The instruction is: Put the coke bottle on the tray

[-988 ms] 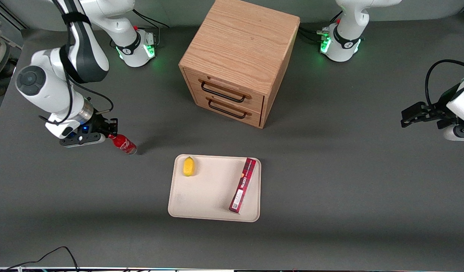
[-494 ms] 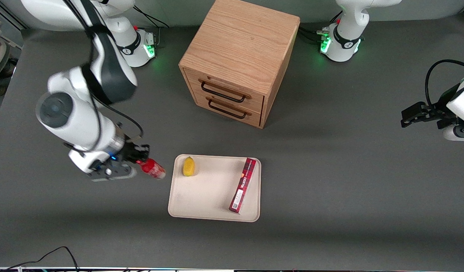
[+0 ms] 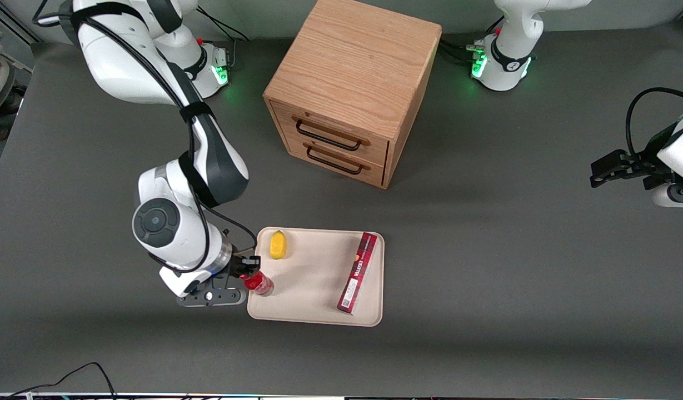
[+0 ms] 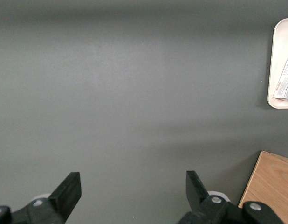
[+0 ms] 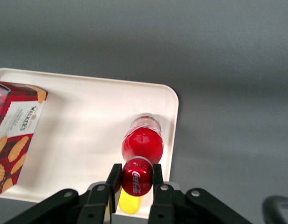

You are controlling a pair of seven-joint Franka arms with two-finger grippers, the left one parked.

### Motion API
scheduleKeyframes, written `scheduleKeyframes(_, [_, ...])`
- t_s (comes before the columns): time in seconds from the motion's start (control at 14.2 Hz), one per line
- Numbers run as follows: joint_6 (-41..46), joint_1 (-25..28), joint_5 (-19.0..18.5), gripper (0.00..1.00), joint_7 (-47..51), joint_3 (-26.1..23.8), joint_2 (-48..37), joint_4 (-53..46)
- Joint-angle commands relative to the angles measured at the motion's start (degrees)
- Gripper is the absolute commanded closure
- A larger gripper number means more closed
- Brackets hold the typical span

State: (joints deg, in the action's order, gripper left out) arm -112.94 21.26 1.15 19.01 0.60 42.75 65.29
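1. A matte dark grey table is seen; a wooden drawer cabinet with two black handles stands on it.
2. A flat cream tray with rounded corners and a low rim is placed nearer to the front camera than the cabinet.
3. A yellow lemon and a long dark-red box are lying on the tray.
4. The gripper is held at the tray's 9 o'clock edge.
5. Its fingers are closed on the red cap of the glossy coke bottle, which is held over the tray's rim.
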Motion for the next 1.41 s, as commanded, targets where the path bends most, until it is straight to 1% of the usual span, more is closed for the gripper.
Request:
scheduleKeyframes(0.0, [-1.4,1.1,1.1,1.0,1.4,1.1,2.0,-2.9])
scheduleKeyframes(0.07, [-2.3,1.1,1.1,1.0,1.3,1.1,2.5,-2.9])
scheduleKeyframes(0.14, [-3.2,1.1,1.1,0.48,1.5,1.1,3.0,-2.6])
scheduleKeyframes(0.21, [-3.5,1.1,1.1,0.0,1.6,1.2,3.0,-2.3])
scheduleKeyframes(0.42, [-3.3,0.9,1.1,0.0,1.2,1.2,2.8,-2.4])
scheduleKeyframes(0.49, [-1.9,0.7,0.7,0.0,0.7,1.4,1.3,-2.5])
scheduleKeyframes(0.71, [11.3,-0.2,-0.4,0.0,0.5,2.6,-7.0,-3.0])
scheduleKeyframes(0.85, [17.3,-3.7,-0.3,0.0,0.3,1.9,-13.7,-1.9])
scheduleKeyframes(0.92, [20.8,-5.0,-0.3,0.0,-1.7,1.8,-17.0,-0.6])
scheduleKeyframes(0.99, [21.9,-6.5,-0.3,0.0,-4.9,1.7,-20.7,1.0])
scheduleKeyframes(1.13, [22.2,-9.7,-0.2,0.0,-7.4,1.7,-27.2,6.2])
scheduleKeyframes(1.27, [20.2,-13.0,-0.3,0.0,-7.9,1.5,-34.7,14.7])
scheduleKeyframes(1.34, [19.0,-14.6,-0.3,0.0,-10.1,1.5,-38.1,18.7])
